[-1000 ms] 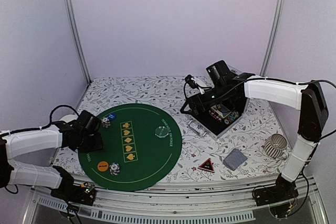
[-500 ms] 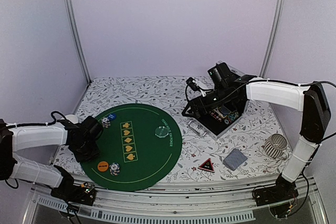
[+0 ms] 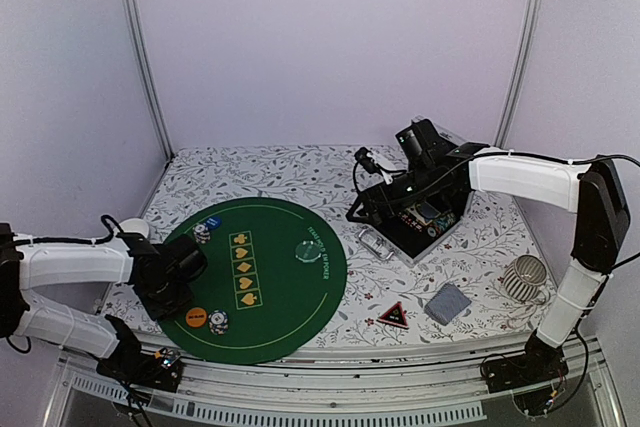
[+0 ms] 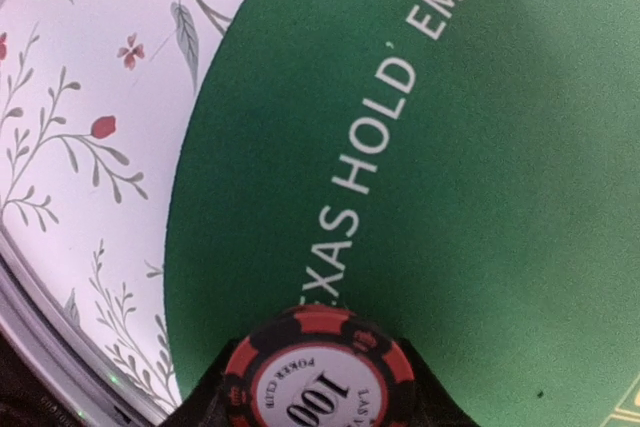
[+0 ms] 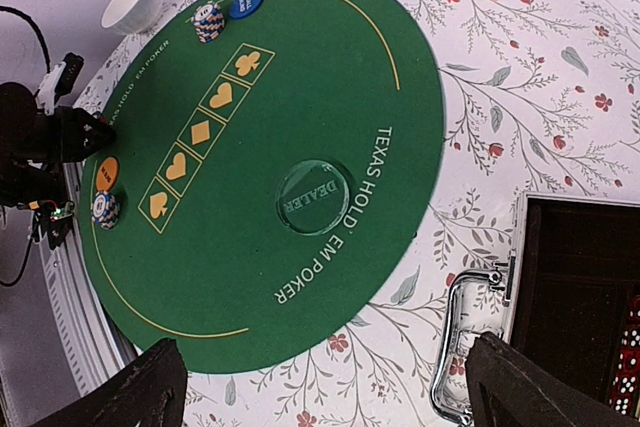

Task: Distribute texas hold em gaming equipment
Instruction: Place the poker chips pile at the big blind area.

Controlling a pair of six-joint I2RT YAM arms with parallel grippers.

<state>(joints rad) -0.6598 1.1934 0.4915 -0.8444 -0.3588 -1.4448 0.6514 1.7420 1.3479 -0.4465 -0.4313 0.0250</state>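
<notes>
The left gripper (image 3: 178,275) is partly closed on a red-and-black poker chip (image 4: 318,375), pinching it by its rim between both fingers (image 4: 205,402). It hangs over the left edge of the round green mat (image 3: 280,317), close to the printed lettering; whether the chip touches the felt cannot be told. The right gripper (image 5: 322,347) has its jaws spread wide with nothing in them, over the open black case (image 3: 440,232) on the bench (image 3: 300,172) to the right of the mat. On the mat, an orange disc (image 3: 196,316) lies just beside the near chip stack (image 3: 218,322), the far chip stack (image 3: 202,233) sits next to a blue disc (image 3: 213,220), and the clear dealer disc (image 3: 306,249) lies toward the right side. Off the mat, the triangle token (image 3: 393,315) and the grey-blue playing cards (image 3: 447,303) lie near each other.
</notes>
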